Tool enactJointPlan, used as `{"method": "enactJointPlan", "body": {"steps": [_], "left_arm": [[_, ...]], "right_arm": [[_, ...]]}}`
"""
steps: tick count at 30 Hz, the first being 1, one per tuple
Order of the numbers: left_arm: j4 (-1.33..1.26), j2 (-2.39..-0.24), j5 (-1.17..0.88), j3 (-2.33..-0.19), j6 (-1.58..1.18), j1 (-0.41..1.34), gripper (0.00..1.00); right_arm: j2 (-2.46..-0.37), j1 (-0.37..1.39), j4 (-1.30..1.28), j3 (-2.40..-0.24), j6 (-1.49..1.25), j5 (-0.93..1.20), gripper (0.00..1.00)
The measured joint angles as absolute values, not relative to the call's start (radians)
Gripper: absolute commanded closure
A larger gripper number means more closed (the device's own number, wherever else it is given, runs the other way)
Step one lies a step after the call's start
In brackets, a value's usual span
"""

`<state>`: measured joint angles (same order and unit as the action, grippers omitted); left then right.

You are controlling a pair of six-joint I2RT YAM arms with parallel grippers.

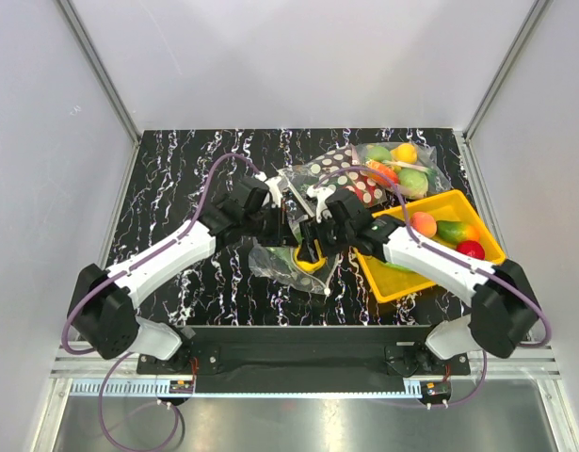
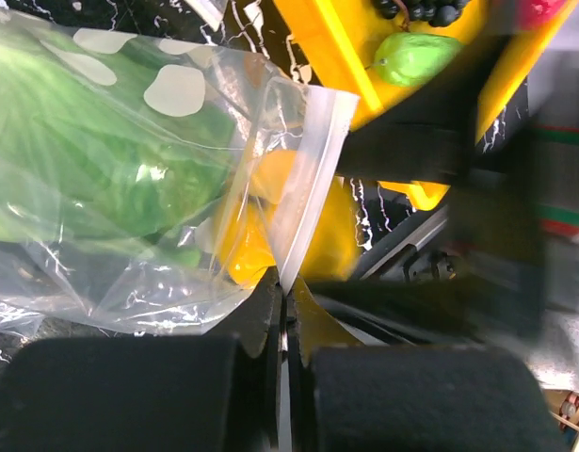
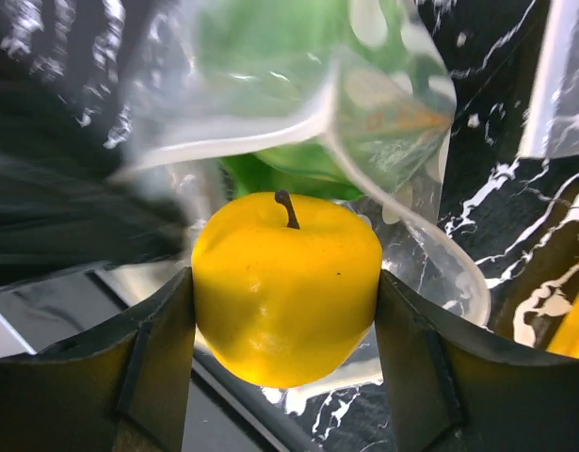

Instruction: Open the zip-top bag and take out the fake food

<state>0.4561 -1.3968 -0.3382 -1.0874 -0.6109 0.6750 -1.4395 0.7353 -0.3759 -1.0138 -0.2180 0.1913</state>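
Black marbled table (image 1: 167,169), left pincer (image 2: 284,303) pinching zip-top bag (image 2: 129,179) edge, right pincer (image 3: 284,292) clamping yellow fake fruit (image 3: 284,311)

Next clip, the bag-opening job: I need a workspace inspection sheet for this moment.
Surface: black table with white veining.
Job's things: zip-top bag at centre, mouth open; green lettuce inside it; yellow toy fruit at the mouth; no fish seen.
Clutter: yellow tray of toy food at right; dark polka-dot bag and clear fruit bag behind it.
Grippers: left gripper shut, pinching the bag's zip edge; right gripper closed on the fruit, a finger on each side.
Cables: purple cables loop along both arms; no snag seen.
Surroundings: white walls, aluminium posts; nothing else seen.
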Motion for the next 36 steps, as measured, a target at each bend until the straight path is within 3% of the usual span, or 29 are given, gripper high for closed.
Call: {"method": "enactJointPlan", "body": {"steps": [18,27,36], "left_arm": [[0.455,-1.428,-0.325,-1.089,-0.622,0.603,1.0],[0.468,-1.415,-0.325,-1.073,-0.617,0.591,1.0],[0.472,-1.386,-0.325,-1.064,-0.613,0.591,1.0]], "right_arm": [[-1.17,0.722,-0.648,-1.118,-0.217,0.06,0.8],[-1.175,0.368,-0.631,-1.093,-0.166,0.075,0.81],[-1.422,0.232,-0.52,-1.096,-0.136,0.099,0.81]]}}
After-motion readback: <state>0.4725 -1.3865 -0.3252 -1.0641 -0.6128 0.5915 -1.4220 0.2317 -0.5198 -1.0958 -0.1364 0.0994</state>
